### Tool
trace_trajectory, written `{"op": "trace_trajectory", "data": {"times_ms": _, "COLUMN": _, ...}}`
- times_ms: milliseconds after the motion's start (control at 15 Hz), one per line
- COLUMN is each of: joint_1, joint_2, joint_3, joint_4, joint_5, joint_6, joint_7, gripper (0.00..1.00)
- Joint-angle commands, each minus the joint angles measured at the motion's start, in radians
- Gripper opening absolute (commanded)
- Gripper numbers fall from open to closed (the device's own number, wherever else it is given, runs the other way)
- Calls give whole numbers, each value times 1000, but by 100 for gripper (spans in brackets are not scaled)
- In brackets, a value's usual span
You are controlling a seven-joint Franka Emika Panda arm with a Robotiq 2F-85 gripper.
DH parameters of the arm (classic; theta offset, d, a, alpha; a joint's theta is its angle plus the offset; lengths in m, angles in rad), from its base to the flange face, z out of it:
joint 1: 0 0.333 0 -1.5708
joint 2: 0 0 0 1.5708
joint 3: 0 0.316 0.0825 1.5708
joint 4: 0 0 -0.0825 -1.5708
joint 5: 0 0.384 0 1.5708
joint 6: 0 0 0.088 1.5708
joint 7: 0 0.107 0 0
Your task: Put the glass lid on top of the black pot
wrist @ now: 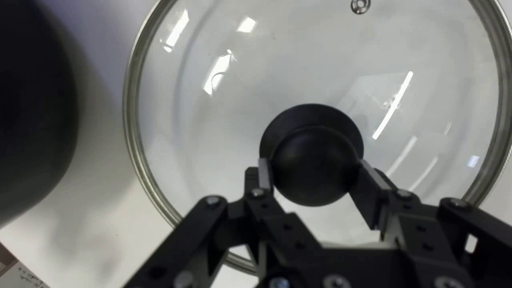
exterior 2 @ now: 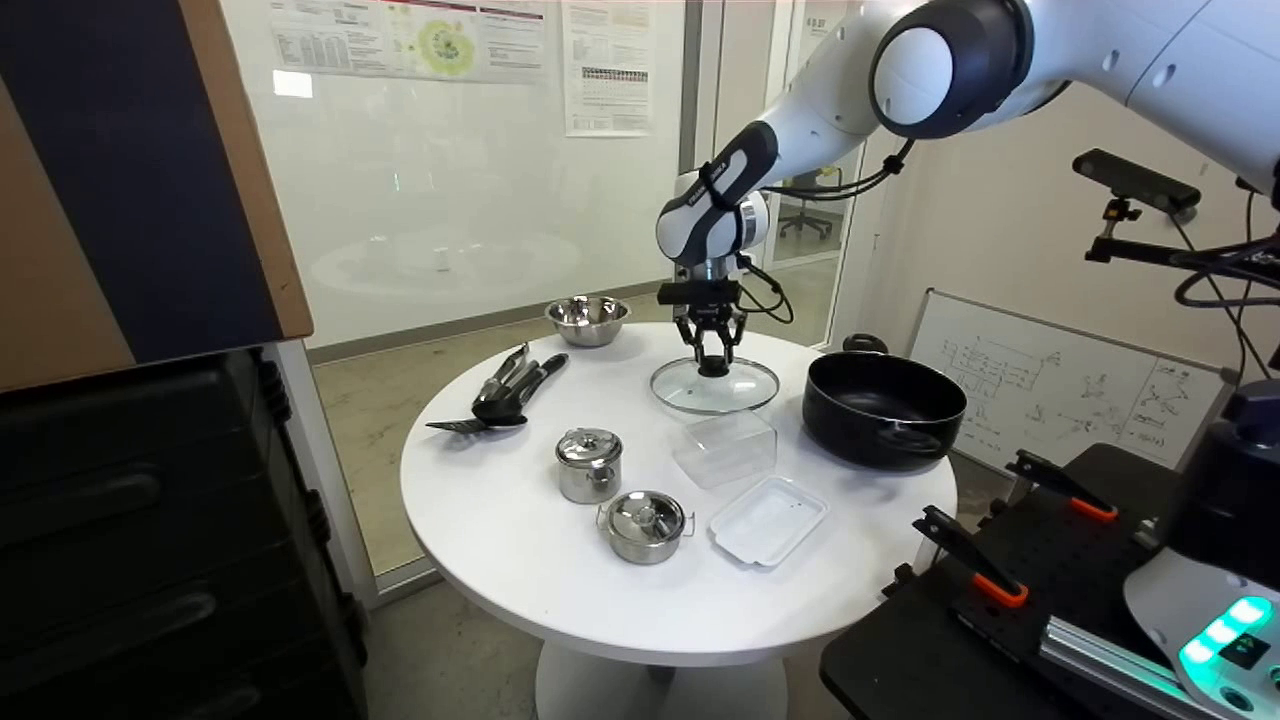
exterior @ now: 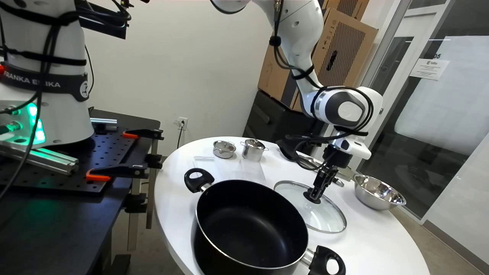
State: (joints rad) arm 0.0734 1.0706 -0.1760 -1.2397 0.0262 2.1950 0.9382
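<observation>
The glass lid (exterior: 324, 217), with its thin metal rim, appears to be held just above the white table. Its black knob (wrist: 314, 164) fills the space between my gripper's fingers (wrist: 374, 188) in the wrist view. My gripper (exterior 2: 713, 350) points down over the lid's centre and is shut on that knob, one finger on each side. Beside the lid, apart from it, stands the uncovered black pot (exterior 2: 860, 430); its dark inside (exterior: 248, 229) holds nothing that I can see. Part of the pot's wall (wrist: 32, 116) enters the wrist view at the left.
A clear plastic box (exterior 2: 730, 450) stands close by the lid, with a white tray (exterior 2: 770, 520) beyond. Two small lidded steel pots (exterior 2: 590, 465), a steel bowl (exterior 2: 588, 320) and black utensils (exterior 2: 505, 400) are also on the round table (exterior 2: 560, 590).
</observation>
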Motion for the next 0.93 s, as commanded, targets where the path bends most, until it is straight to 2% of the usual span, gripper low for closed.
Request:
{"op": "trace_trajectory", "data": {"times_ms": 0, "joint_1": 0, "joint_2": -84, "joint_3": 11, "joint_4": -29, "joint_5": 8, "joint_6": -7, "joint_7": 3, "gripper": 26}}
{"op": "trace_trajectory", "data": {"times_ms": 467, "joint_1": -9, "joint_2": -220, "joint_3": 27, "joint_4": -108, "joint_5": 8, "joint_6": -4, "joint_7": -30, "gripper": 26}}
{"op": "trace_trajectory", "data": {"times_ms": 867, "joint_1": -4, "joint_2": -424, "joint_3": -7, "joint_4": -376, "joint_5": -53, "joint_6": 49, "joint_7": -97, "gripper": 26}}
